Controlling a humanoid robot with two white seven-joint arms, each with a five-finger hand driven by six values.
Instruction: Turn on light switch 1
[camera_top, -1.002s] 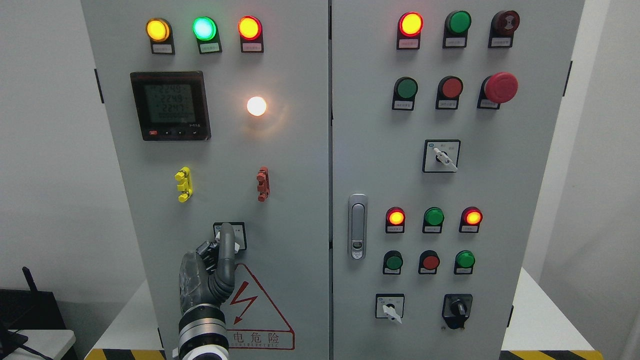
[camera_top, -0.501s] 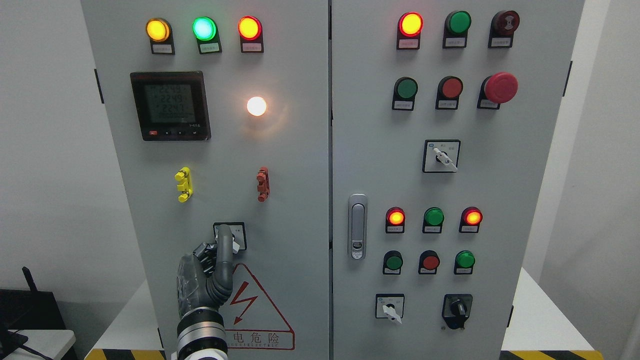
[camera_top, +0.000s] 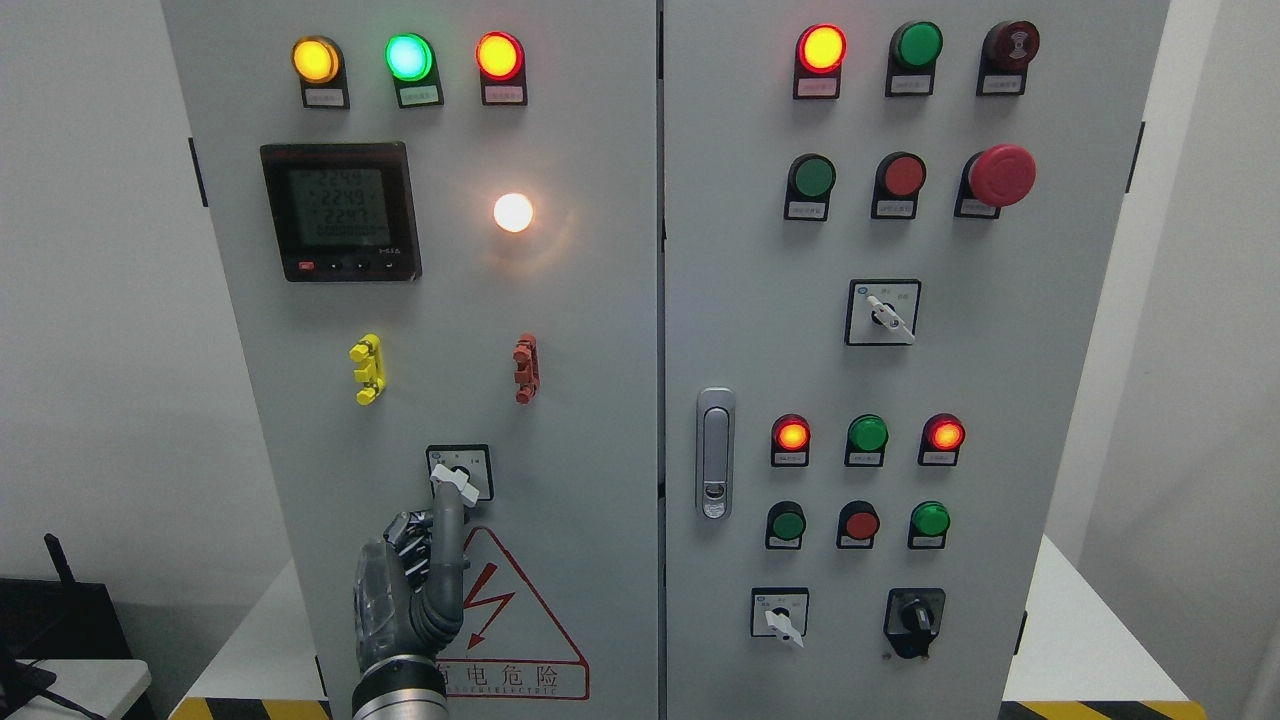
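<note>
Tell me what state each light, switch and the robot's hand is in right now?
White lamp: lit.
Top-left trio of lamps: all glowing.
Meter screen: on, showing digits.
Rotary switch: white lever uncovered, pointing up-left.
Left hand: just below that switch, one finger extended up, others curled, holding nothing.
Red mushroom button: standing out from the panel.
Door handle: flush, door closed.

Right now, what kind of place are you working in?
Probably an electrical room or training lab: I face a grey control cabinet with lit indicator lamps, a digital meter and a red emergency stop button. My left hand is just below a rotary switch.
</note>
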